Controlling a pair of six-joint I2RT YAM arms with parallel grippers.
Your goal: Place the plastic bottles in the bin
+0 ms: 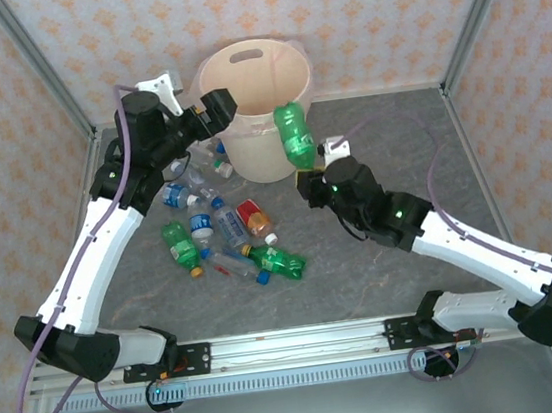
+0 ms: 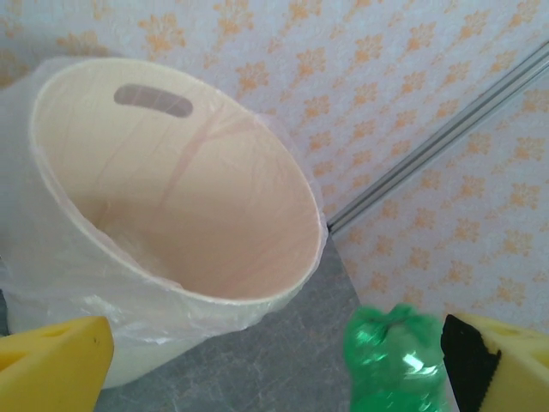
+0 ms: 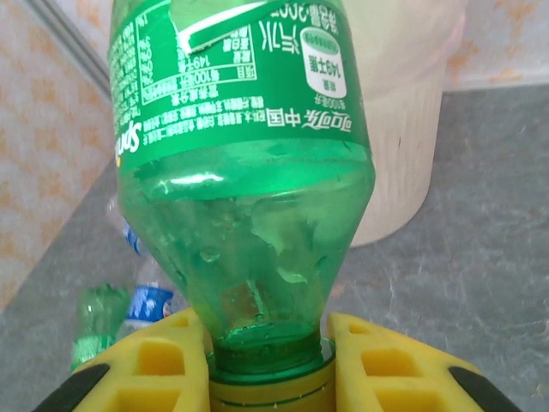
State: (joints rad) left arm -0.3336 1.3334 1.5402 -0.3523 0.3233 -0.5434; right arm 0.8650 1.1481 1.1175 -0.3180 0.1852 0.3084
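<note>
Grey stone-look table (image 1: 383, 254), floral wallpaper (image 1: 383, 12) up top. Mid-frame the right gripper (image 3: 268, 365) pinches a green bottle (image 1: 293, 132) by the neck. The left gripper (image 1: 218, 106) gapes wide.

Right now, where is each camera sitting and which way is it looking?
Top external: up high behind the arms, looking down on the table, the bin and the loose bottles; the left arm and right arm show.
Left wrist: on the left arm beside the bin, looking into it; its yellow jaws stand wide open at the bottom corners.
Right wrist: on the right arm, looking along yellow jaws shut on the green bottle at its neck.
Shared: all three see the green bottle and the bin.
</note>
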